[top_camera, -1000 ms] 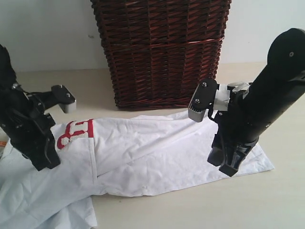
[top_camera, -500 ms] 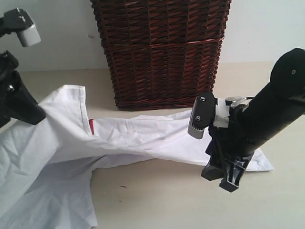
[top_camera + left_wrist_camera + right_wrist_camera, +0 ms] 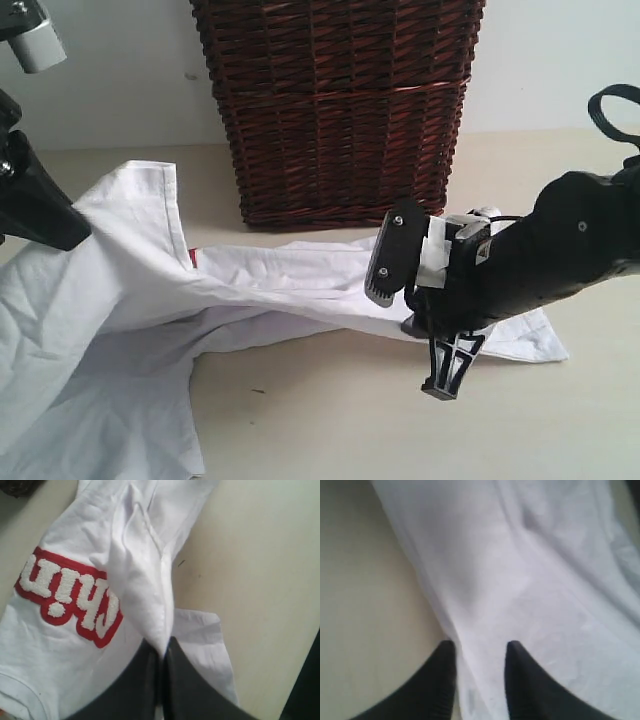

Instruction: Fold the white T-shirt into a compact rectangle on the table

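Pinches a ridge of the white T-shirt (image 3: 280, 290) in the left gripper (image 3: 162, 647), fingers clenched flat together on the cloth with no gap showing. Holds that pinch aloft at about nine o'clock in the exterior view, draping the cloth down from it like a tent toward four o'clock. Leaves the rest of the shirt lying on the table (image 3: 330, 430), spread in a long band from eight o'clock across the middle to four o'clock, with its near corner at seven o'clock running out of the picture. Shows the red-outlined fuzzy lettering (image 3: 70, 597) just beside the pinched ridge in the left wrist view. Hides all but a red sliver of it under the raised fold in the exterior view. Sets the right gripper (image 3: 480, 650) low, between four and five o'clock, at the shirt's near edge, fingers parted and straddling a strip of cloth lying in the gap, released rather than clamped. Places the dark wicker basket (image 3: 340, 110) at twelve o'clock, behind the shirt, standing on the table with the cloth just beside its foot.
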Controlling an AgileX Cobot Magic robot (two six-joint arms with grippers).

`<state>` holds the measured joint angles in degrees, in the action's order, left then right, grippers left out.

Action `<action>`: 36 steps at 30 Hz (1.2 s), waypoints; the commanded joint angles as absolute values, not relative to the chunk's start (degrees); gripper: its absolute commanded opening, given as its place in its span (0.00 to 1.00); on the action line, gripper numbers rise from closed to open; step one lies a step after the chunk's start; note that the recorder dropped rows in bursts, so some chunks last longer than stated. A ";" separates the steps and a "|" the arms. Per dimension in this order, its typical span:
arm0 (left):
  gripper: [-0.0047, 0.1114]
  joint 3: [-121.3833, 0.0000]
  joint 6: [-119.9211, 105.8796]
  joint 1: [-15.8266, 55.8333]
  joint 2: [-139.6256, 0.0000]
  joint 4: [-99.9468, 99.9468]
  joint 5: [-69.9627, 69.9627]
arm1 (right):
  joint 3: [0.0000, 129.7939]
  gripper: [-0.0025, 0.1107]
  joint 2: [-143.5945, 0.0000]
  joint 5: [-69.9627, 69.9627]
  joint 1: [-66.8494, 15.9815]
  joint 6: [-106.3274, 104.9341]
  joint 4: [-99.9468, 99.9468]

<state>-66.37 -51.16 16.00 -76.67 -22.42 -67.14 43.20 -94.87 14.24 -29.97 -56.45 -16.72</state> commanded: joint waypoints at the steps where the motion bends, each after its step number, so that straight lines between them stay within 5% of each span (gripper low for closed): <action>1: 0.04 -67.52 -50.22 16.07 -74.30 -21.78 -67.56 | 41.42 0.02 -97.26 11.57 -30.02 -48.03 -3.86; 12: 0.04 -75.82 -47.62 16.07 -73.09 -16.48 -69.96 | 43.70 0.02 -84.59 14.94 -30.02 -42.98 4.09; 20: 0.04 -87.92 -46.12 16.07 -70.90 -6.29 -54.79 | 58.81 0.02 -72.72 28.98 -30.02 -14.97 36.74; 31: 0.04 -106.64 -55.15 20.27 -71.03 -3.49 -39.12 | 83.65 0.02 -72.72 35.90 -30.02 -17.97 38.64; 36: 0.04 -113.97 -45.03 27.41 -68.96 18.32 -43.47 | 96.28 0.02 -71.65 41.46 -30.02 -18.54 38.83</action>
<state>-111.65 -52.66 26.02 -70.99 7.55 -44.14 92.54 -72.74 37.92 -30.21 -17.88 37.97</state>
